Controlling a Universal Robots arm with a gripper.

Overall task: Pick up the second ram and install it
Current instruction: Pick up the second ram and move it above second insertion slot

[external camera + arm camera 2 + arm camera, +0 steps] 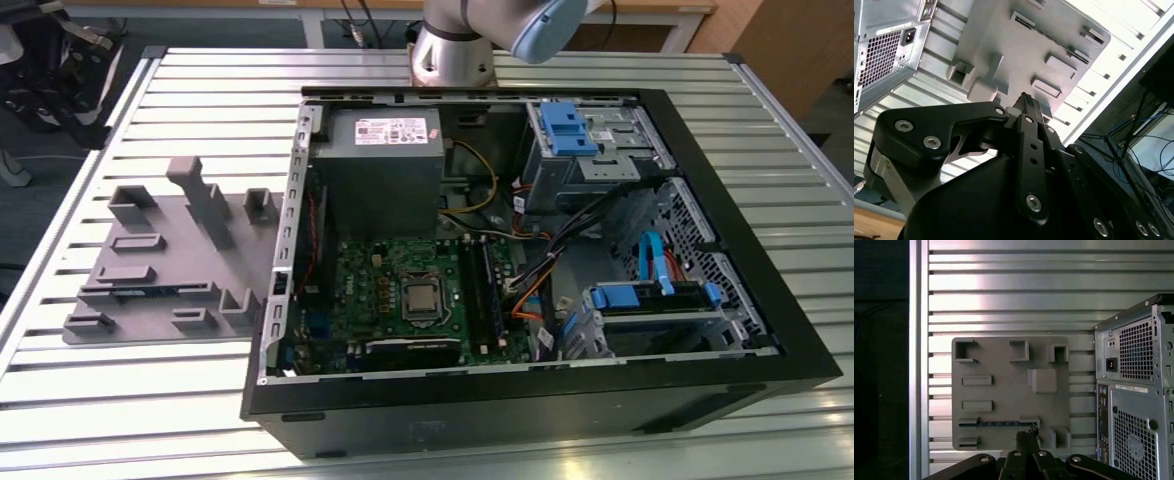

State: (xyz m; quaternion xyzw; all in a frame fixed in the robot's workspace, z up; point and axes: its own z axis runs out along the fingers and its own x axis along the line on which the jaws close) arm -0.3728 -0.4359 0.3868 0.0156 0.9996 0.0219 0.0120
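One stick, the second ram, lies in a slot of the grey fixture tray, at 9 o'clock from the computer case in the exterior view. The end effector hovers above it, pointing down, fingers together (nothing held). The stick's long axis appears parallel to their opening line.

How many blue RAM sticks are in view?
1: the second ram stands on edge in a slot of the gray tray, beside the computer case. Another may be hidden inside it.
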